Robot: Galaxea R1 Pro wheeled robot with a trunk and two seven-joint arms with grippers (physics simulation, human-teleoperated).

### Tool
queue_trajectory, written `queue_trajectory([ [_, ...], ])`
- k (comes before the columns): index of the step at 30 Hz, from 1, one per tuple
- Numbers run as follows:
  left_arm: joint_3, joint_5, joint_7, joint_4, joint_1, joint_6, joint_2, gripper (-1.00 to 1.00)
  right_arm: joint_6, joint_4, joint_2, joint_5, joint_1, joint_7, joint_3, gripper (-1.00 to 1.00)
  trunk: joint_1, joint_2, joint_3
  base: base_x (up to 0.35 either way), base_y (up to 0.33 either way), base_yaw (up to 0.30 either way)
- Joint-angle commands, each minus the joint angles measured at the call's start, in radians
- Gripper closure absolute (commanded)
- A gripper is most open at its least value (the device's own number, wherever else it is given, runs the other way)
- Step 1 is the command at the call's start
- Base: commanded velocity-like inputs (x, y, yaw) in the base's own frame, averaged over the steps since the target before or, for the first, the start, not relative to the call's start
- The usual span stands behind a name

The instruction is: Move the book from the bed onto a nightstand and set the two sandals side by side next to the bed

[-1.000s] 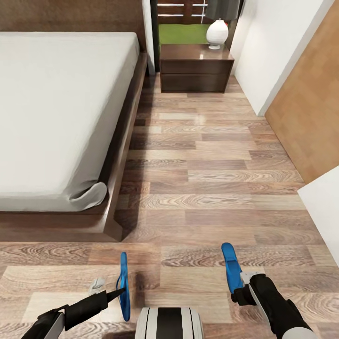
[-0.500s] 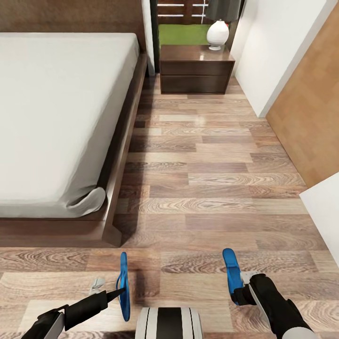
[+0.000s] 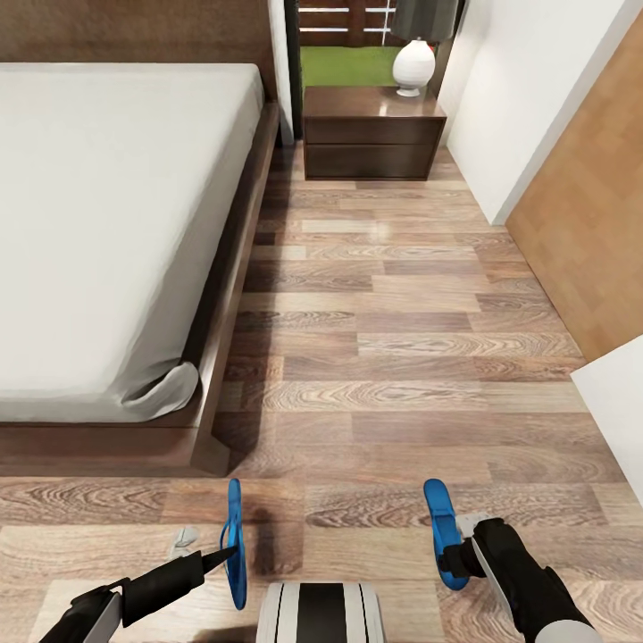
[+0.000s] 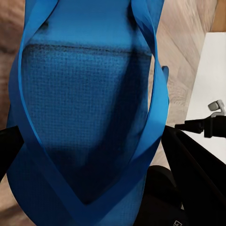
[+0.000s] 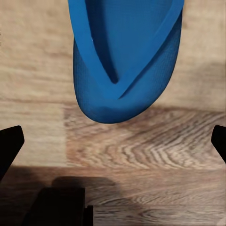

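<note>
Floor (image 3: 429, 295): wood planks in mixed browns, grained, with a soft sheen. Bed (image 3: 228, 268): dark brown wooden frame; mattress (image 3: 98, 223) covered in pale, matt cloth, creased at the corner. Nightstand (image 3: 372, 134): dark wood, glossy top. Lamp (image 3: 413, 67): smooth white glazed base. Left sandal (image 4: 89, 108): blue, matt, finely pebbled footbed, smooth straps. Right sandal (image 5: 125, 56): same blue matt material.

Even bright render, no blur in head view. Glossy sheen on floor (image 3: 393, 223) planks and nightstand (image 3: 373, 131) top. Soft dark shadows under bed (image 3: 125, 223) frame; wrist views somewhat blurred.
</note>
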Motion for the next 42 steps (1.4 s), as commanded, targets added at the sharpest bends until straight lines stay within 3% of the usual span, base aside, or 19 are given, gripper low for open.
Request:
queue_trajectory([
  [1,0.001,0.005,-0.002,0.000,0.000,0.009,0.000,1.00,0.003,-0.003,0.000,0.011,0.000,0.009,-0.002,-1.00,0.000,0.000,-0.001,0.000,0.000,0.000],
  [11,0.001,0.005,-0.004,0.000,0.000,0.010,0.000,1.00,-0.005,-0.044,0.000,0.007,0.000,0.011,-0.008,-1.00,0.000,0.000,-0.001,0.000,0.000,0.000],
  [12,0.001,0.005,-0.004,0.000,0.000,0.010,0.000,1.00,-0.054,-0.102,0.000,0.006,0.000,0.012,-0.008,-1.00,0.000,0.000,-0.001,0.000,0.000,0.000],
  [15,0.001,0.005,-0.004,0.000,0.000,0.010,0.000,1.00,-0.085,-0.120,0.000,0.005,0.000,0.014,-0.009,-1.00,0.000,0.000,-0.001,0.000,0.000,0.000],
  [37,-0.001,0.005,-0.003,0.000,0.000,0.010,-0.002,1.00,-0.102,-0.129,-0.007,0.002,0.000,0.018,-0.016,-1.00,0.000,0.000,-0.001,0.000,0.000,0.000],
  [42,-0.001,0.005,-0.003,0.000,0.000,0.010,-0.002,1.00,-0.186,-0.128,-0.009,0.002,0.000,0.018,-0.016,-1.00,0.000,0.000,-0.001,0.000,0.000,0.000],
])
